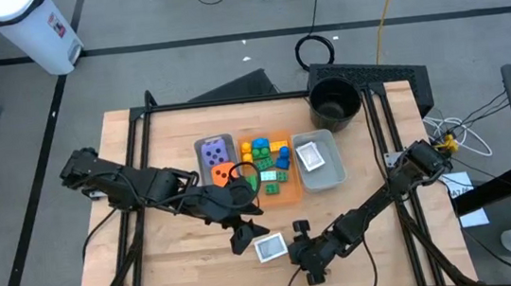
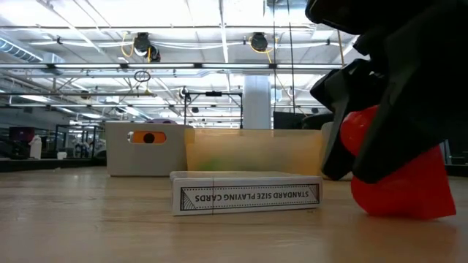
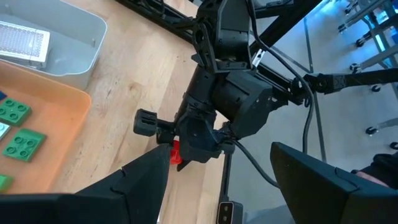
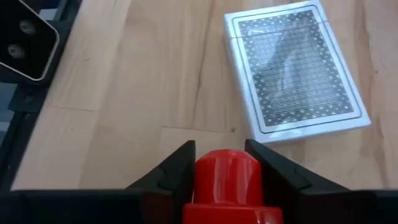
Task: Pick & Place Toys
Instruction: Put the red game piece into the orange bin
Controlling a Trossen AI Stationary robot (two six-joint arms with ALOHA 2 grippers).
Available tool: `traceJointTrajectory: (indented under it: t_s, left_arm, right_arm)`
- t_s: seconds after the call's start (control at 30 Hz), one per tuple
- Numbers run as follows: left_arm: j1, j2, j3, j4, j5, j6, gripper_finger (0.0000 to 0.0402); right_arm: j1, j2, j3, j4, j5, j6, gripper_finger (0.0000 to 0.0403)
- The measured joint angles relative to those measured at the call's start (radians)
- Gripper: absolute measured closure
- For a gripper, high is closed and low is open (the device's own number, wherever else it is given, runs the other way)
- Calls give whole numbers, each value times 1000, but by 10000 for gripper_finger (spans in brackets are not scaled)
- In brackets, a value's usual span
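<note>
A red plastic toy point(image 4: 227, 177) stands on the wooden table point(image 1: 153, 258) near its front edge, and my right gripper point(image 1: 298, 256) is shut on it. It also shows in the low view as a red toy point(image 2: 409, 186) with dark fingers around it. A boxed deck of playing cards point(image 1: 270, 247) lies flat on the table just beyond the toy. My left gripper point(image 1: 243, 236) hangs open above the table, left of the deck, with nothing between its fingers. My right gripper pinches the red toy's round upper part point(image 4: 227, 165) between its two fingers point(image 4: 171, 171), one on each side. The fingers slant down at it from the table's right. The toy's wider base point(image 2: 417, 208) rests on the table.
At the table's middle stand a grey tray point(image 1: 203, 149) with a purple die, an orange tray point(image 1: 289, 195) with coloured bricks, and a grey tray point(image 1: 337, 174) holding a card deck. A black round bucket point(image 1: 334, 102) stands at the far right.
</note>
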Motion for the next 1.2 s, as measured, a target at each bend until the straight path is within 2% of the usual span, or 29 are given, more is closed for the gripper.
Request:
traceJointTrajectory:
  t_s: [0.2,0.4,0.63,0.73,0.93,1.2]
  left_arm:
    - [0,0,0,0,1,-20,117]
    - [0,0,0,18,9,-45,117]
    - [0,0,0,62,18,2,117]
    - [0,0,0,132,-9,55,117]
    - [14,5,0,266,-76,193,117]
    - [47,6,1,244,-63,200,117]
  right_arm:
    - [0,-28,0,-8,-25,27,284]
    - [-12,-203,0,-4,-16,-14,281]
    - [-47,-471,1,16,156,-16,283]
    - [-79,-544,1,58,165,51,282]
    - [-130,-580,1,210,162,106,285]
    - [-157,-578,0,290,159,106,284]
